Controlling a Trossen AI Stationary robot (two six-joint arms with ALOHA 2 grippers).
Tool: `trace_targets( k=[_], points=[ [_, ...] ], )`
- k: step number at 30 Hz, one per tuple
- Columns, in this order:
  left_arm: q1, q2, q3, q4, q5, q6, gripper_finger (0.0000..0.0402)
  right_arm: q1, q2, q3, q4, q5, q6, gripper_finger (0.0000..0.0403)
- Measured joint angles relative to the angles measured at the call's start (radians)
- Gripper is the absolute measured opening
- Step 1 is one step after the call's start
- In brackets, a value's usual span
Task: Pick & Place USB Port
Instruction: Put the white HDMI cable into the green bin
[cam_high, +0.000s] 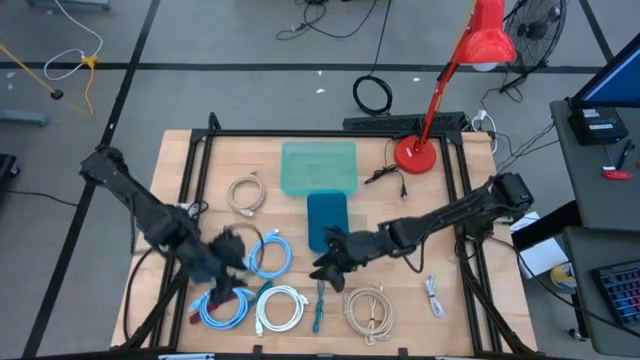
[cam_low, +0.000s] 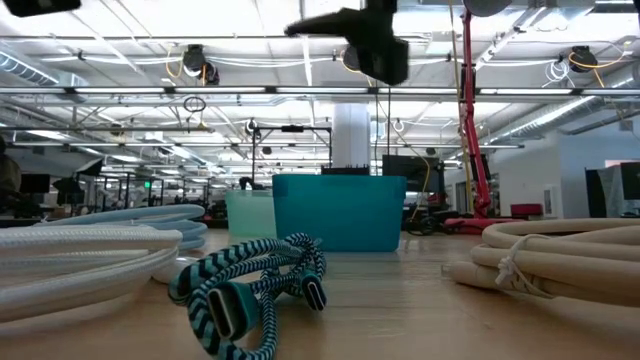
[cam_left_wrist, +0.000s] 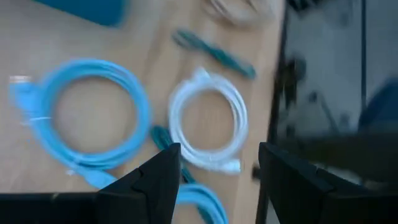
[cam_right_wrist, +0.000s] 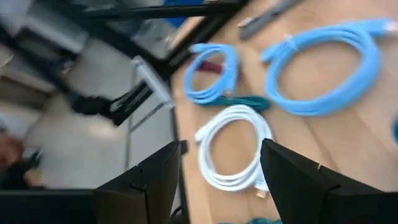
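Both grippers part open and empty: left gripper (cam_high: 228, 262) hovers over the blue coils at the counter's (cam_high: 180, 200) front left, right gripper (cam_high: 330, 262) just front of the teal bin (cam_high: 326, 218). The teal braided USB cable (cam_high: 319, 305) lies on the counter slightly frontward of the right gripper, long axis running front-to-back. Right arm looks nearer; it needs a short move forward and down.

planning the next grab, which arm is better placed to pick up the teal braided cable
Right, probably. The right gripper hangs open beside the teal cable, near the dark teal bin. The left gripper, also open, is farther off, over the blue cables.
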Motion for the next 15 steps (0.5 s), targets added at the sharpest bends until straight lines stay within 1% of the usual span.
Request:
trace_targets(
  k=[4,7,12,15],
  points=[
    [-0.085,0.113,0.0,-0.01,0.022,0.109,0.0218,0.055,0.016,0.0,-0.006,0.166,0.071,0.0212],
    [-0.125,0.186,0.0,-0.023,-0.025,0.174,0.0218,0.091,0.022,0.0,-0.009,0.239,0.12,0.0212],
    [-0.12,0.288,0.0,0.007,-0.093,0.283,0.0218,0.141,0.03,-0.002,-0.016,0.364,0.188,0.0212],
    [-0.104,0.341,0.0,0.066,-0.089,0.349,0.0218,0.167,0.027,-0.002,-0.023,0.423,0.203,0.0212]
  ],
)
